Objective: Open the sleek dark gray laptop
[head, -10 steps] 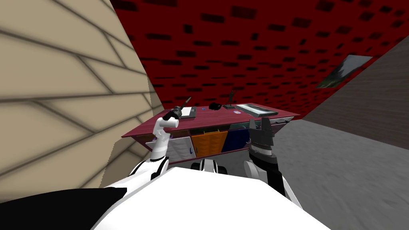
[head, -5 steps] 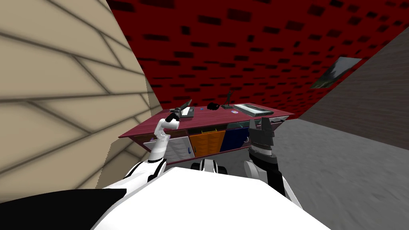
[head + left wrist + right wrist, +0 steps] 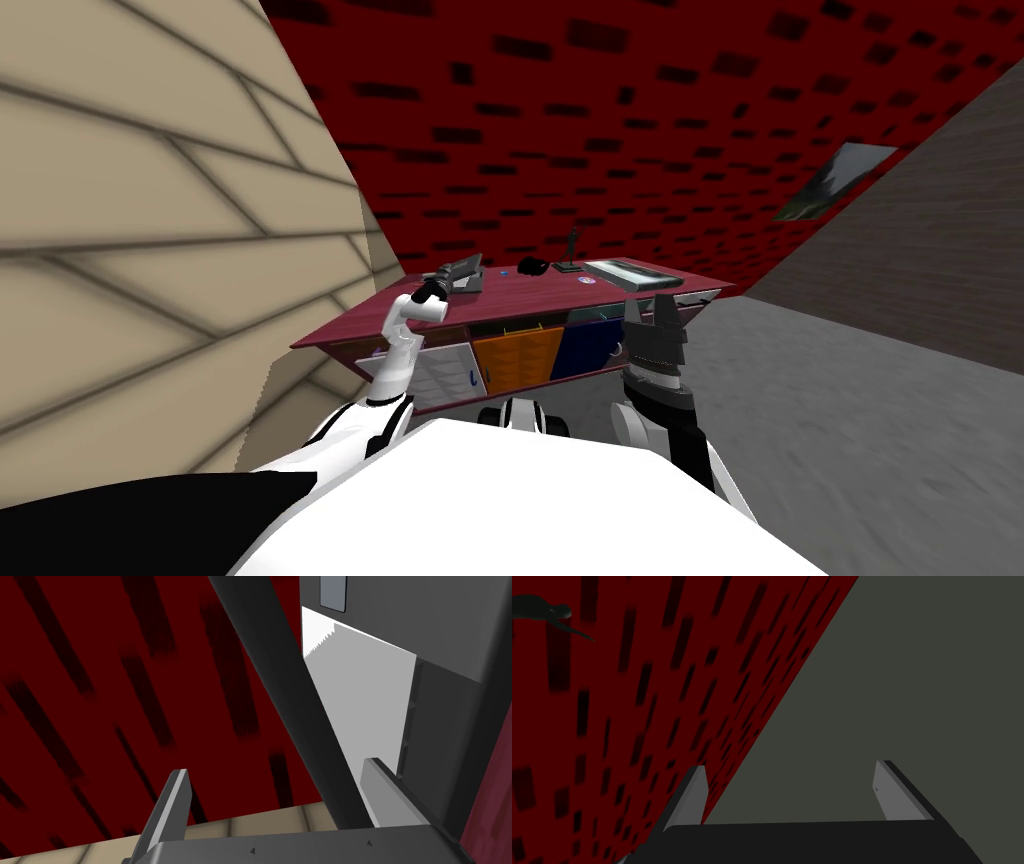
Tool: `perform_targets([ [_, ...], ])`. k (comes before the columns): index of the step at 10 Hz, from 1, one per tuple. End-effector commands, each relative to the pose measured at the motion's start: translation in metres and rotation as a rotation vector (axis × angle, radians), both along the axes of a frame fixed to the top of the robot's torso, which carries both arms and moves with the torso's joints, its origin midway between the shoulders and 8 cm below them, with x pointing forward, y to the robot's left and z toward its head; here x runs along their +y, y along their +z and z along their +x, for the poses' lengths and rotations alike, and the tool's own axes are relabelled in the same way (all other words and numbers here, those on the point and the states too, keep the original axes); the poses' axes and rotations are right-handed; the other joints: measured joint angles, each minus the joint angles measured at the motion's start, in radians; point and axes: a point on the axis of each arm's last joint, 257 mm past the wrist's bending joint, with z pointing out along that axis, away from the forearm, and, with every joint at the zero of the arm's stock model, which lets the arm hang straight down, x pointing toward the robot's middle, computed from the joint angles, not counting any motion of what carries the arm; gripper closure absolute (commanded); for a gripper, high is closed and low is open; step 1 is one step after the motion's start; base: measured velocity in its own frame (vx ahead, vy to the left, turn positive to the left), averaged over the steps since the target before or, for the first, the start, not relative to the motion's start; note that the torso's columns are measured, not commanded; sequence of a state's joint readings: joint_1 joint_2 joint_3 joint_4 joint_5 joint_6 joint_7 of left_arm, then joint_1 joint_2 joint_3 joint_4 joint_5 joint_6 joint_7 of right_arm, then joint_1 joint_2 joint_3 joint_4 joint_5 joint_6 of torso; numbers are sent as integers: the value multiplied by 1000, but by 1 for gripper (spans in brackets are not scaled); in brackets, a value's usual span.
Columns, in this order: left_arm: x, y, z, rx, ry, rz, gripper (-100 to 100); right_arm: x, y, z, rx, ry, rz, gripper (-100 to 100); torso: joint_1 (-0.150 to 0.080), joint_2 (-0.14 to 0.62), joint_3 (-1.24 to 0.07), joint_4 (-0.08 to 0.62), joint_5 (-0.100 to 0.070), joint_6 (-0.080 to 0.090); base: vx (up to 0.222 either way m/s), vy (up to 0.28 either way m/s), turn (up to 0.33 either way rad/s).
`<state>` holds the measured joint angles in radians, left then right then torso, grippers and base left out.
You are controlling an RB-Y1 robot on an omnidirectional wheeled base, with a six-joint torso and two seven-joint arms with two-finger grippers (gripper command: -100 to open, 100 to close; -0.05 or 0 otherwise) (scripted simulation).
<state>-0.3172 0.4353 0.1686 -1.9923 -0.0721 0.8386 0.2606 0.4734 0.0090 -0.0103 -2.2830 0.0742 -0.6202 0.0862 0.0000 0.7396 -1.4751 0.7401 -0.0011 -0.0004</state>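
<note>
The dark grey laptop (image 3: pixel 463 273) lies at the left end of a dark red desk (image 3: pixel 560 300), its lid partly raised over a pale base. My left gripper (image 3: pixel 443 282) is at its near left corner. In the left wrist view the lid (image 3: pixel 272 651) crosses as a dark slanted band between the fingers of my open left gripper (image 3: pixel 275 766), close to one fingertip (image 3: pixel 380 786), with the white base (image 3: pixel 360 701) beyond. My right gripper (image 3: pixel 650 312) stands open in front of the desk's right half, holding nothing, and its fingers (image 3: pixel 692 791) point at a wall.
On the desk are a small black object (image 3: pixel 533 265), a thin black stand (image 3: pixel 571 262) and a flat grey slab (image 3: pixel 630 272). Orange (image 3: pixel 520 358) and blue (image 3: pixel 590 345) fronts sit below. A beige wall (image 3: pixel 150 250) is close on the left, grey floor (image 3: pixel 850 400) on the right.
The laptop's lid showed as a thin upright line a second ago and now shows broader above the base. My left hand stayed at the laptop. The right arm has not moved.
</note>
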Motion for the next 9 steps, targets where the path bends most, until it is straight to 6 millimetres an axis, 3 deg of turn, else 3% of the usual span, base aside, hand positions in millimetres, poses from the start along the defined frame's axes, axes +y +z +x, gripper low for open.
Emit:
perform_targets([
  [1, -2, 17, -8, -4, 5, 0, -100, 0, 0, 0, 0, 0, 0, 0, -2, 1, 1, 0, -1, 0, 22, 18, -13],
  [5, -6, 37, -20, -4, 12, 0, -100, 0, 0, 0, 0, 0, 0, 0, -1, 1, 1, 0, 0, 0, 20, 17, -20],
  [6, -6, 32, -17, -1, 11, -1, -100, 0, 0, 0, 0, 0, 0, 0, -1, 1, 0, 0, 0, 0, 9, 8, -5],
  [7, -6, 31, -17, 3, 12, -2, 0, 0, 0, 0, 0, 0, 0, 0, -1, 0, 0, -1, 0, 0, 0, 0, 0],
  [9, -5, 33, -17, 0, 12, -1, 0, 0, 0, 0, 0, 0, 0, 0, 0, -1, 0, -2, 1, 0, 0, 0, 0],
])
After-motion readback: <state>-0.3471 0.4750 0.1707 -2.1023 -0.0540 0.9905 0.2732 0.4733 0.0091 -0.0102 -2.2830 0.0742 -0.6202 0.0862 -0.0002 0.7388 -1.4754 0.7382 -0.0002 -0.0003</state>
